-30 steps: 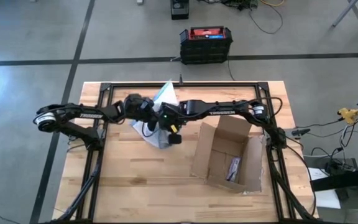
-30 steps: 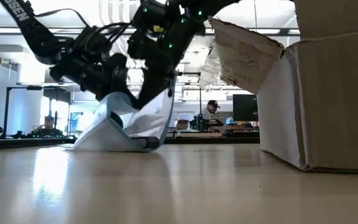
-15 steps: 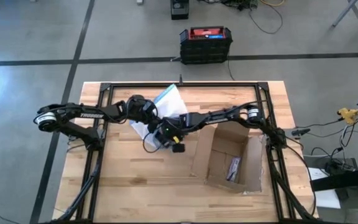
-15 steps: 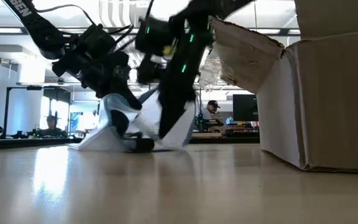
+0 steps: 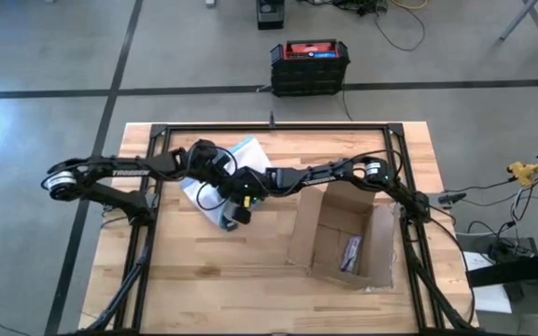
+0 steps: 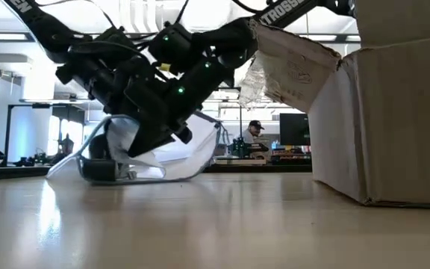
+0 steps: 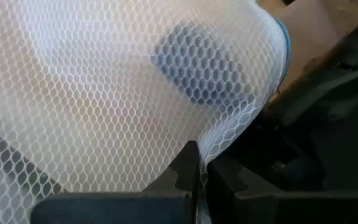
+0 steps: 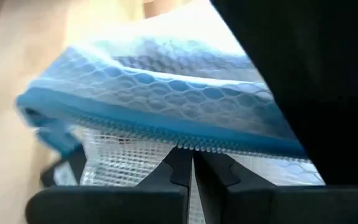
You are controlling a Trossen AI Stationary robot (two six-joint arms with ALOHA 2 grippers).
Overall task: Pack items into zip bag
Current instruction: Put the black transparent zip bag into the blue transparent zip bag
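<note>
Bag (image 5: 234, 154) dragged leftward, both fingers clamped

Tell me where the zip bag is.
High view: the zip bag lies on the table's left half, left of the cardboard box, pinched by both shut grippers.

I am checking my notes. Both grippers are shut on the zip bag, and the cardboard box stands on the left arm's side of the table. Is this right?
Not quite. The high view shows the cardboard box on the right arm's side of the table. The rest holds: the left gripper and the right gripper are both shut on the zip bag.
</note>
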